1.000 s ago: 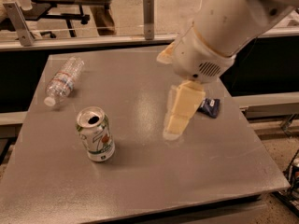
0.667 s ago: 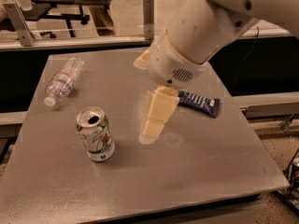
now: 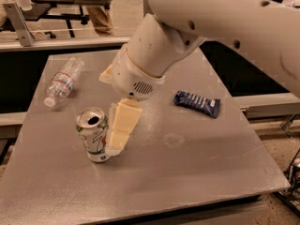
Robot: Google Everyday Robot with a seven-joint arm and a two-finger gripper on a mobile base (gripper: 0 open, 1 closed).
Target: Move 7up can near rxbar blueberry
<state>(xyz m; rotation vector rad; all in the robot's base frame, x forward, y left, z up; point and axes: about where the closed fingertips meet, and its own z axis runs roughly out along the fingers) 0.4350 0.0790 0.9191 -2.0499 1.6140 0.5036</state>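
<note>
**Hand (image 3: 119, 134) above the table by the 7up can (image 3: 95, 137)**

Hand, cream-coloured, hangs from the wrist of the big white arm (image 3: 197, 27) and reaches down over the grey table (image 3: 197, 172). Its lower end is still above the table and, in this view, overlaps the side of the can that faces the middle of the table. How far open it is cannot be told from this view, but it does not have hold of the can.

The 7up can stands upright on the table, left of centre in the view and toward the near edge, its silver top and mouth showing. The rxbar blueberry (image 3: 197, 103) lies flat on the right part of the table, well apart from the can, with its dark blue wrapper slanting a little. A faint ring mark (image 3: 173, 139) shows on the table top between the two.

A clear plastic water bottle (image 3: 63, 81) lies on its side at the far left of the table, its white cap pointing toward the near left, apart from the can. The arm comes in from the upper right and covers much of the table's far edge.
</note>
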